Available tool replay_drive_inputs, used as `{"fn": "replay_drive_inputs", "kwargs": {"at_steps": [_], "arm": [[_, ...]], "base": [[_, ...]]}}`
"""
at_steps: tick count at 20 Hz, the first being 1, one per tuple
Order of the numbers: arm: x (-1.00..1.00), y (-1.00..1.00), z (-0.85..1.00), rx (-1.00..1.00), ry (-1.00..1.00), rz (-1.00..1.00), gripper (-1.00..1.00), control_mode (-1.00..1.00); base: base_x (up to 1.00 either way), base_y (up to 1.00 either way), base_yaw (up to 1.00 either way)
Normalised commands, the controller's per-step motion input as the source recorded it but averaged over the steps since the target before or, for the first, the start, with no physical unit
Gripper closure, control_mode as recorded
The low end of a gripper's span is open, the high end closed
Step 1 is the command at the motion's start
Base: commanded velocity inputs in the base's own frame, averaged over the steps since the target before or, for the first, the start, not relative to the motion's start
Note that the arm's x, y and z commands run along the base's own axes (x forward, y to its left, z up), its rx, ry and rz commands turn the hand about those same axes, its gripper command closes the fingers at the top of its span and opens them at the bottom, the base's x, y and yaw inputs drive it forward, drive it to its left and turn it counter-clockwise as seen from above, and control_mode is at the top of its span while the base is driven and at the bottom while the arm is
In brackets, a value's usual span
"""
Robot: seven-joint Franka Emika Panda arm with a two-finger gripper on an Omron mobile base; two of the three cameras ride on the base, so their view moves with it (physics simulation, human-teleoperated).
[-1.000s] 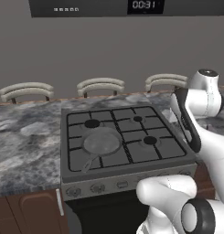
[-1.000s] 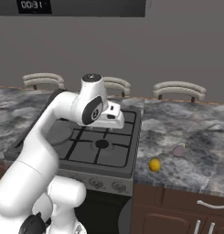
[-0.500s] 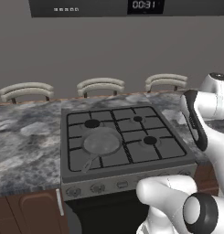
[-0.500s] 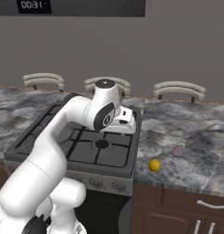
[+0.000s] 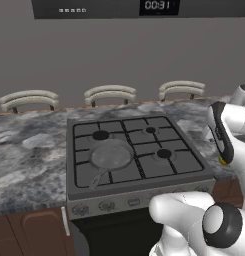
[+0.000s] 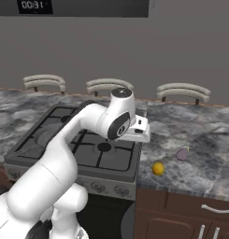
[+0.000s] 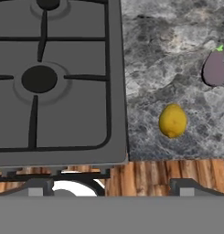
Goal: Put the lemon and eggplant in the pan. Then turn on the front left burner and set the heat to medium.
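stove [image 5: 144,190]: we see matt grey metal
counter [image 7: 177,59]: mottled grey stone
pan [image 5: 111,155]: dull grey metal
lemon [image 7: 173,120]: matt, finely dimpled skin
eggplant [image 7: 215,68]: smooth

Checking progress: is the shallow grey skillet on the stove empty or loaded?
Empty. The grey skillet is bare; the yellow lemon and purple eggplant lie on the counter.

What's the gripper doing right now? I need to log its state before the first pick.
Gripper: open and empty, above the counter edge near the lemon.
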Motion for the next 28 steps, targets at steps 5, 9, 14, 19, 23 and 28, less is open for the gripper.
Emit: {"fn": "replay_drive_inputs", "kwargs": {"at_steps": [5,9,14,19,23,28], "arm": [[0.0,-0.3,-0.16,0.0,0.01,-0.02,-1.0,-1.0],[0.0,-0.31,-0.16,0.0,0.03,-0.03,-1.0,-1.0],[0.0,-0.34,-0.17,0.0,0.02,-0.03,-1.0,-1.0],[0.0,-0.31,-0.17,0.0,0.04,-0.04,-1.0,-1.0],[0.0,-0.27,-0.15,0.0,0.05,-0.04,-1.0,-1.0],[0.0,-0.2,-0.14,0.0,0.06,-0.05,-1.0,-1.0]], "base": [[0.0,0.0,0.0],[0.0,0.0,0.0],[0.0,0.0,0.0],[0.0,0.0,0.0],[0.0,0.0,0.0],[0.0,0.0,0.0]]}}
